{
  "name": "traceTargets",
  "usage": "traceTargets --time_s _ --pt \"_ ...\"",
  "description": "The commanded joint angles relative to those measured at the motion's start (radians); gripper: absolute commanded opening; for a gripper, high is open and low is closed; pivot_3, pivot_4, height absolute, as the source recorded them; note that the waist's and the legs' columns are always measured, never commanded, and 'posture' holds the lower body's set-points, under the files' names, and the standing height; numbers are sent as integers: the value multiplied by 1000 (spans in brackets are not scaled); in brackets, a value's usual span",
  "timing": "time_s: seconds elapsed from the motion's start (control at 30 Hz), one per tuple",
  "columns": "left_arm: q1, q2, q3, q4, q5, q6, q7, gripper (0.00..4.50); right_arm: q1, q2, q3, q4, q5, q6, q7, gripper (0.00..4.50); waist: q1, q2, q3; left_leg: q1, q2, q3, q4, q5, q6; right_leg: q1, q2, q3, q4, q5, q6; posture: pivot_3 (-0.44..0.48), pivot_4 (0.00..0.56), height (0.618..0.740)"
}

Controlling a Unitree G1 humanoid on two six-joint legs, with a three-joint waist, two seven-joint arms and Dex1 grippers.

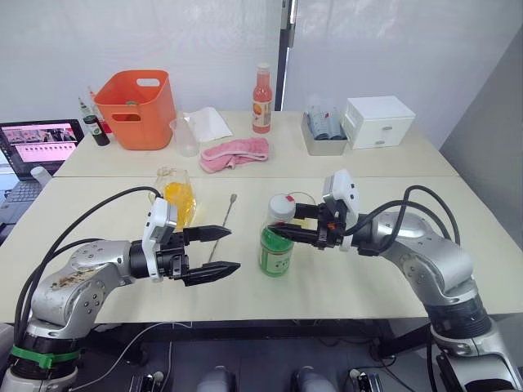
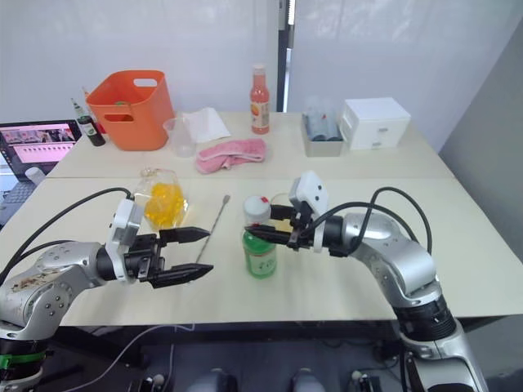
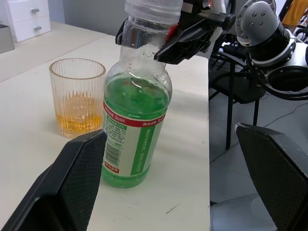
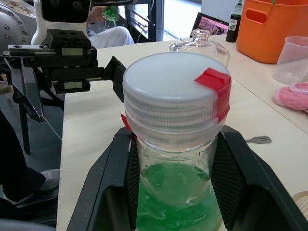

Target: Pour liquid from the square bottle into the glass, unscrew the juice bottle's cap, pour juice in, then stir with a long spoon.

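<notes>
Left jaws: the left gripper [image 1: 214,251] has its two black fingers spread wide, holding nothing, tips pointing at the juice bottle without touching it.
Left arm: low over the front of the bench [image 1: 106,298], forearm running level toward the middle.
Square bottle [image 1: 176,194]: upright on the bench just behind the left gripper, with yellow-orange liquid [image 1: 179,200] inside.
Long spoon [image 1: 223,225]: flat on the bench between the square bottle and the juice bottle.
Juice bottle [image 1: 276,247]: upright near the front middle of the bench, green juice [image 3: 136,101] reaching to its shoulder.
Cap [image 4: 175,91]: white with a red tab, on the bottle's neck.
Glass [image 3: 77,96]: just beside the juice bottle, ribbed, a little yellow-orange liquid in the bottom.
Right jaws: the right gripper [image 1: 288,223] is opening around the juice bottle's neck just under the cap, one finger on either side.
Right arm: elbow bent, forearm reaching level toward the robot's left.
</notes>
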Motion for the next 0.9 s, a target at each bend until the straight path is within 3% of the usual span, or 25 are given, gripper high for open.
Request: traceTargets --time_s 0.03,0.13,0.37,0.63,0.73,0.9 --pt "-15 0 4 -26 -4 -7 3 4500 -16 8 -28 -7 19 12 2 3187 0 0 0 0 0 0 0 0 0 0 0 0 0 0 0 0 150 715" --pt "-17 1 4 -26 -6 -5 5 4500 -29 15 -39 -5 37 25 12 4205 0 0 0 0 0 0 0 0 0 0 0 0 0 0 0 0 150 715" --pt "-20 0 3 -20 -2 -9 7 4500 -68 15 -18 66 8 -5 92 4205 1 0 0 0 0 0 0 0 0 0 0 0 0 0 0 0 150 715" --pt "-20 1 8 -10 5 -16 4 4500 -100 41 0 132 -33 -49 137 1644 0 0 0 0 0 0 0 0 0 0 0 0 0 0 0 0 150 715" --pt "-18 1 13 -8 6 -17 1 4500 -93 47 -9 115 -28 -43 133 1515 0 0 0 0 0 0 0 0 0 0 0 0 0 0 0 0 150 715" --pt "-12 -4 12 1 13 -31 -5 4500 -32 31 -75 -84 70 106 17 1515 1 0 0 -1 0 0 0 0 0 -2 0 0 0 0 0 0 150 715"
